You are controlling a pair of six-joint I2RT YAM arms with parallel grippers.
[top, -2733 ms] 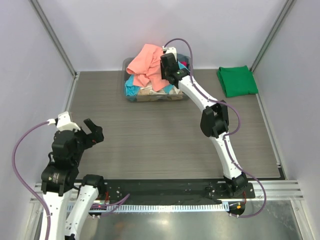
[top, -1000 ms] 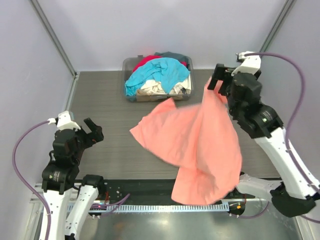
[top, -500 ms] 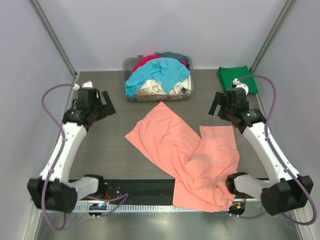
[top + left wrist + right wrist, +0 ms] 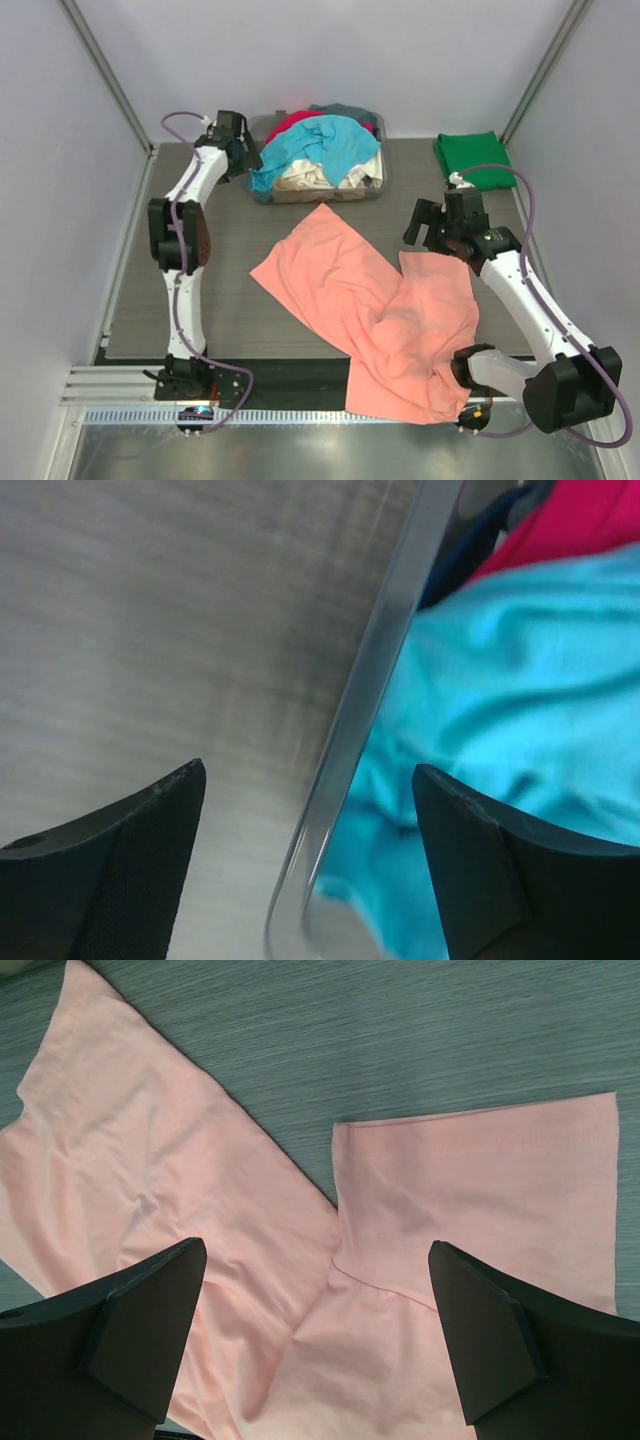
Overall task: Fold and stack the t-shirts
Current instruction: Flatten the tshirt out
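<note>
we're listing: salmon-pink tee [image 4: 375, 310] lying rumpled on table [image 4: 220, 290], near end draping over front edge. green tee [image 4: 473, 160] sitting folded, far-right corner. turquoise tee [image 4: 315, 140] lying atop grey tub [image 4: 385, 650]. r gripper [image 4: 315, 1245] hovering over pink tee, jaws wide, empty. l gripper [image 4: 308, 770] straddling tub rim, jaws apart, empty.

A plain salmon-pink cloth t-shirt [image 4: 370, 300] shows against the grey, finely streaked wood-grain surface [image 4: 220, 290]. In the translucent grey plastic tub [image 4: 383, 172] are a turquoise shirt [image 4: 315, 140], a cream shirt [image 4: 305, 178] and a red shirt [image 4: 290, 122], all unpatterned. The folded cloth shirt [image 4: 475, 160] is solid dark green; the white robot arms [image 4: 530, 300] have black joints and purple cables [image 4: 526, 215].
</note>
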